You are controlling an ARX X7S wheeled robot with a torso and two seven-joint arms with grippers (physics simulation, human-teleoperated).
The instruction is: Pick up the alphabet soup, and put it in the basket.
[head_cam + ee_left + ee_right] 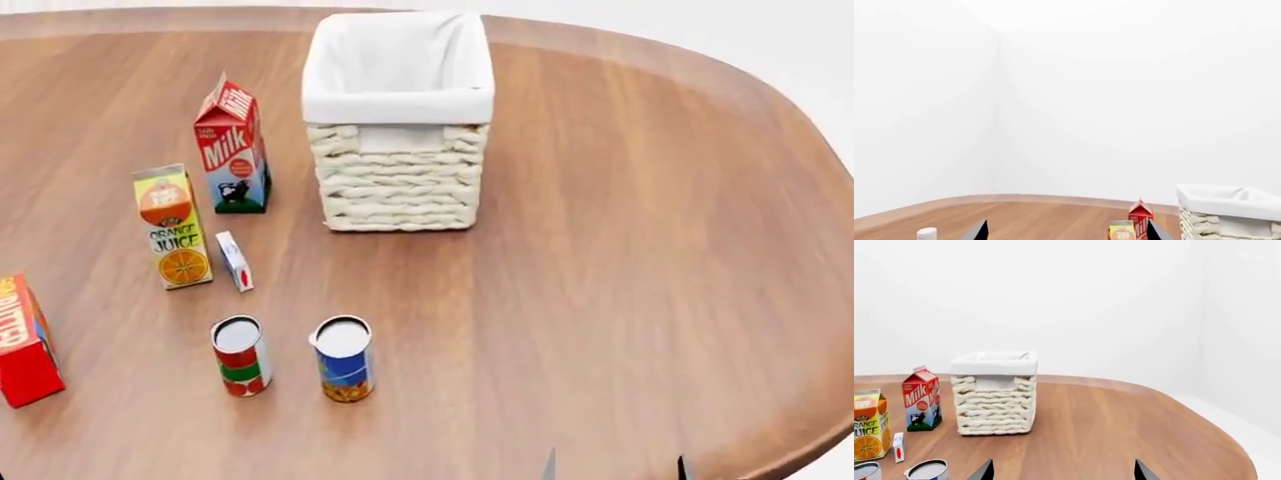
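The alphabet soup (343,358), a can with a blue and yellow label, stands upright on the wooden table near the front; its top also shows in the right wrist view (927,469). The cream woven basket (398,175) with white lining stands at the back centre, and shows in the right wrist view (994,400) and the left wrist view (1227,215). My right gripper (614,467) is open and empty at the front edge, right of the soup, with its tips wide apart in the right wrist view (1063,471). My left gripper (1067,234) is open and empty, and out of the head view.
A red and green can (240,356) stands left of the soup. An orange juice carton (171,226), a milk carton (230,145) and a small white box (234,260) stand left of the basket. A red box (20,342) sits at the far left.
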